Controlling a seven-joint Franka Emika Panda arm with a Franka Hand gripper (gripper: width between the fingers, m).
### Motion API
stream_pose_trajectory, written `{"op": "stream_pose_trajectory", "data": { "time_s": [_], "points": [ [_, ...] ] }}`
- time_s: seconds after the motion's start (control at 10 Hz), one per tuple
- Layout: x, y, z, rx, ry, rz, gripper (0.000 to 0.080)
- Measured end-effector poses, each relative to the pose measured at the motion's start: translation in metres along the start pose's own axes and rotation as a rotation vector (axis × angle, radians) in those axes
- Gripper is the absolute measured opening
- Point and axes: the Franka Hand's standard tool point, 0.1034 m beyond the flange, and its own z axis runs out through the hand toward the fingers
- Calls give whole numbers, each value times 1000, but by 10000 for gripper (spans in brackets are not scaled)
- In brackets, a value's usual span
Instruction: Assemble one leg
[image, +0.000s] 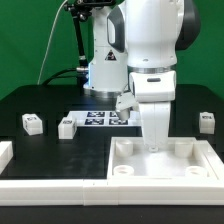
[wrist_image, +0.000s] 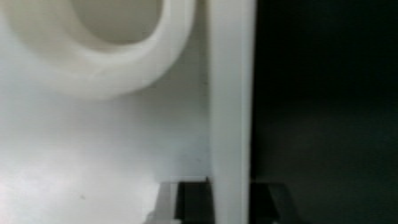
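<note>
As you look on, the gripper is astride the white panel's rim.

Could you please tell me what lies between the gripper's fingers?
The white panel's rim lies between the gripper's fingers.

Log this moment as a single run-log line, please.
task: assemble one leg | jaws: astride rim of large white square recessed panel | leg: not held | seated: no
</note>
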Motion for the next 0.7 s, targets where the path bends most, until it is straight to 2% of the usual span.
{"op": "stream_pose_trajectory", "data": {
  "time_s": [0.1,0.2,0.3,0.4,0.5,0.6,0.7],
  "points": [
    [0,0,0,0,0,0,54],
    [0,0,0,1,0,0,153],
    [-1,0,0,1,0,1,153],
    [-1,0,0,1,0,1,332],
    [-1,0,0,1,0,1,466],
    [-1,0,0,1,0,2,466],
    [-1,0,0,1,0,2,603]
  ]
}}
